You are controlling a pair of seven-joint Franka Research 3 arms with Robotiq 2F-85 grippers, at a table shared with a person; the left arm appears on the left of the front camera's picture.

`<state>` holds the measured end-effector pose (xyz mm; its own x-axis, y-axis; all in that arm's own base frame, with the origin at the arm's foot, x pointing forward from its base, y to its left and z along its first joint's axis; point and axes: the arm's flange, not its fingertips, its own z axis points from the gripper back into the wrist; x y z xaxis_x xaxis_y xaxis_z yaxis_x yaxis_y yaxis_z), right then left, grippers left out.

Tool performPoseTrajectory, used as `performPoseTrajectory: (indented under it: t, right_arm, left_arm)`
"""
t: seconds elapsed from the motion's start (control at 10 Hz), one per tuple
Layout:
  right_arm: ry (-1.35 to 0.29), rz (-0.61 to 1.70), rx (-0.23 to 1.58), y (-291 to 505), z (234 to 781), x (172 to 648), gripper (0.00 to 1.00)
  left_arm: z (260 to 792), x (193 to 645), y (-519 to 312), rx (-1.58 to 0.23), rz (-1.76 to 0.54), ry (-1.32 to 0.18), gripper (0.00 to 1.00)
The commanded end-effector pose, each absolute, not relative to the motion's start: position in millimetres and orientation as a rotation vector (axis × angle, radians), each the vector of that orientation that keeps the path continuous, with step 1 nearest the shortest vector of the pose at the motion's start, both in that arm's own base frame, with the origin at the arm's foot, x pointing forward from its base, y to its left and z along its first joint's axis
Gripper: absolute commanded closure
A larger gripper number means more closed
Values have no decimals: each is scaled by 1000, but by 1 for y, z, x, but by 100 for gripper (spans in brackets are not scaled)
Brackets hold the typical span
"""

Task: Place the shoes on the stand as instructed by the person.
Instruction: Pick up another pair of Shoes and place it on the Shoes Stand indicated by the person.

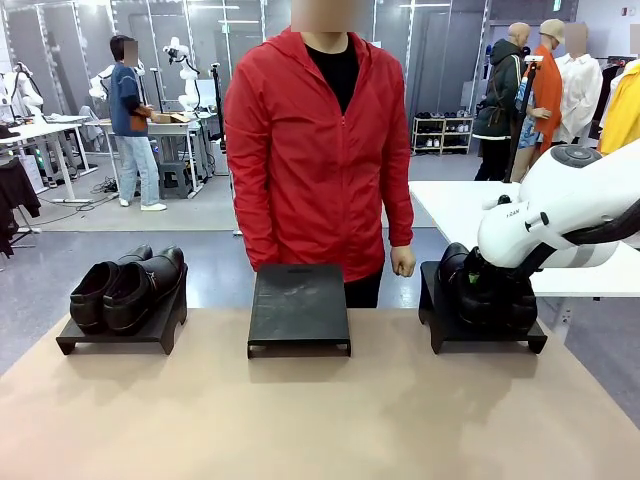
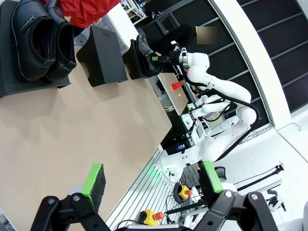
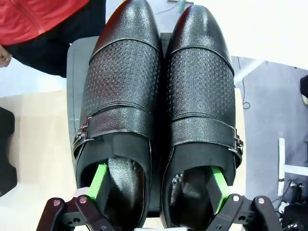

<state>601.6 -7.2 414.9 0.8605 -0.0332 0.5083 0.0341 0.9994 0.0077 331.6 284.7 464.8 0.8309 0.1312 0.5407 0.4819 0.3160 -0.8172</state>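
Note:
The strapped pair of black shoes [image 3: 163, 91] stands side by side on the right stand [image 3: 72, 62]. My right gripper [image 3: 158, 185] is open above their heels, one green fingertip down inside each shoe opening and neither squeezing anything. In the front view that pair [image 1: 495, 295] sits under the right arm [image 1: 560, 215]. The other black pair [image 1: 128, 285] rests on the left stand [image 1: 120, 335]. The middle stand [image 1: 298, 305] is bare. The person [image 1: 315, 140] in red stands behind it, hands down. My left gripper [image 2: 153, 180] is open and holds nothing, beyond the table's near edge.
The left wrist view shows the left-stand pair [image 2: 41, 41], the middle stand [image 2: 101, 55] and the right arm [image 2: 207, 72] reaching to the far stand. Bare tabletop [image 1: 320, 420] runs across the front. A white table [image 1: 455, 205] stands behind the right stand.

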Motion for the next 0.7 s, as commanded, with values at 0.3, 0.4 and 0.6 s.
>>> performPoseTrajectory:
  t: [0.3,0.4,0.6]
  right_arm:
    - [-535,-36,-1,-7,415,602,0]
    - [-535,-36,-1,-7,415,602,0]
    - [-533,-35,-2,-7,415,602,0]
  left_arm:
    - [465,329,282,-1249,-255,-603,0]
    - [465,329,282,-1249,-255,-603,0]
    - [465,329,282,-1249,-255,-603,0]
